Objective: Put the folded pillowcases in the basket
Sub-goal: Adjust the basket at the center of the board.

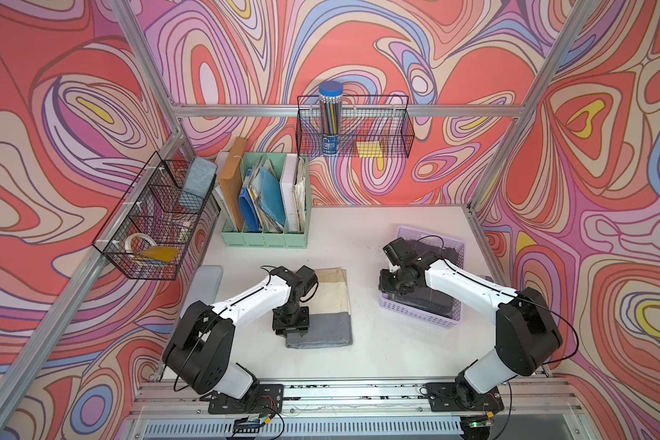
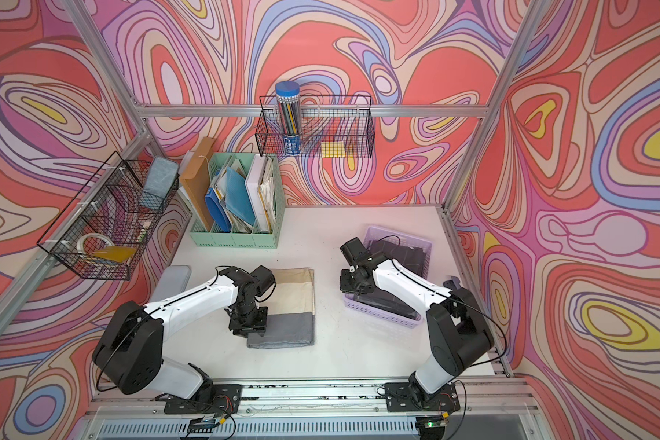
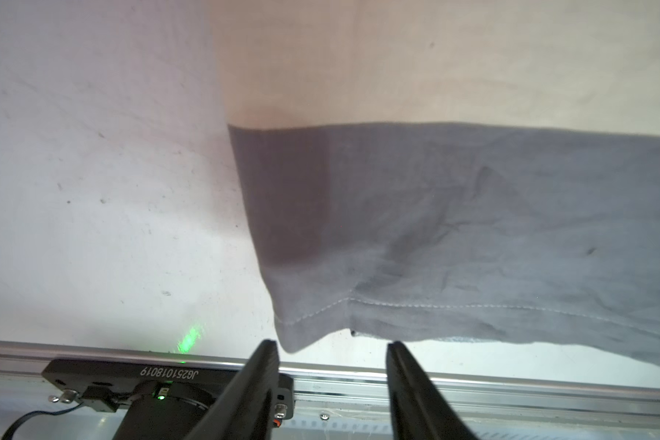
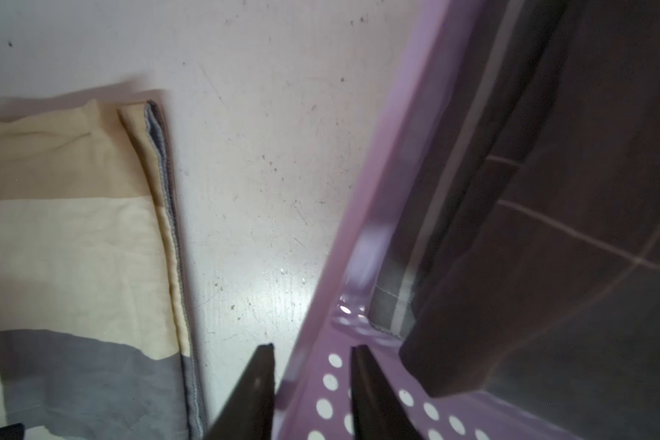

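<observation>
The left gripper [image 3: 330,344] hung with its jaws apart over the grey corner of the folded pillowcase [image 3: 473,228], which lay flat on the table [image 3: 92,190] under it. The right gripper [image 4: 313,348] had the wall of the basket [image 4: 397,152] between its jaws; whether they really pinched it was unclear.

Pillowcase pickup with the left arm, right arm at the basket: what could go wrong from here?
1. The left gripper is open at one grey corner of the folded pillowcase; lifting by that corner could unfold it.
2. The right gripper straddles the basket wall; a pull might tip or drag it.
3. Dark cloth already lies in the basket, so the pillowcase may sit high.
</observation>
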`<state>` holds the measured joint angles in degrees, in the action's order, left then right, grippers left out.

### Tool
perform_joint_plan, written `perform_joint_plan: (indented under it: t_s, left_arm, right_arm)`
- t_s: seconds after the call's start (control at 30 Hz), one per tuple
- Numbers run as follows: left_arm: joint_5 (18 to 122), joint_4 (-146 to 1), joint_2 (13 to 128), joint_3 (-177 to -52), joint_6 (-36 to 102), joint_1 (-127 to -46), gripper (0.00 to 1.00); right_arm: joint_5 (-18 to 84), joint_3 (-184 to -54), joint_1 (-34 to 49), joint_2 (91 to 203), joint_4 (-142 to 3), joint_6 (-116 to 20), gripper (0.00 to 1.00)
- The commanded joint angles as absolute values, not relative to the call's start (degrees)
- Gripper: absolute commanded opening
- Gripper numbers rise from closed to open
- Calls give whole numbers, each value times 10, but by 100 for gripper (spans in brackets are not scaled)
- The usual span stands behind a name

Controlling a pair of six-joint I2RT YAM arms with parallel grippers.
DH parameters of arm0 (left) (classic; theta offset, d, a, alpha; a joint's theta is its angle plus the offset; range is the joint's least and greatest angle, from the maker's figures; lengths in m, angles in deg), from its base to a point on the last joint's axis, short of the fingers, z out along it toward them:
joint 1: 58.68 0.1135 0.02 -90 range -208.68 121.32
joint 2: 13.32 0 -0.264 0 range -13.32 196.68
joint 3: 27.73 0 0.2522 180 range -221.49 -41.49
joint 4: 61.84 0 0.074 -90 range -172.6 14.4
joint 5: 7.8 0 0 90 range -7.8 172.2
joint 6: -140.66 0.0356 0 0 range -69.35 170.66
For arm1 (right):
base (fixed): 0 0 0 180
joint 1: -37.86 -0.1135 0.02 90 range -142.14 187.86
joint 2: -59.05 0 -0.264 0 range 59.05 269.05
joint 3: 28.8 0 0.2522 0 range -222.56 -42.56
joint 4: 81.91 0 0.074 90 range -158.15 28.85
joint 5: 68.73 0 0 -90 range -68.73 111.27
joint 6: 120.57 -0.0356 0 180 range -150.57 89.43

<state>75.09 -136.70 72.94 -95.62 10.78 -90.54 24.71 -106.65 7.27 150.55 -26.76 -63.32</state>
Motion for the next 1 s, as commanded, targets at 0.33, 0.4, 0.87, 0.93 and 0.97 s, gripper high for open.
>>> perform_joint_plan:
  t_s: [0.33,0.4,0.87,0.93,0.97]
  left_arm:
    - [766,-1393,707,-980,100,-907,72]
    - [768,-1393,701,-977,97,-907,72]
    - [775,-1394,680,-983,109,-906,72]
    - [770,-1391,685,-984,110,-907,71]
    - [771,-1389,685,-984,110,-907,71]
  right_arm:
    - [254,-1023,54,1425,-194,-633,36]
    - [259,-1042,54,1422,-190,-635,39]
    - [172,-1098,52,1480,-141,-625,36]
    - [192,-1088,52,1491,-155,-623,35]
    - [207,-1080,52,1496,-168,-623,35]
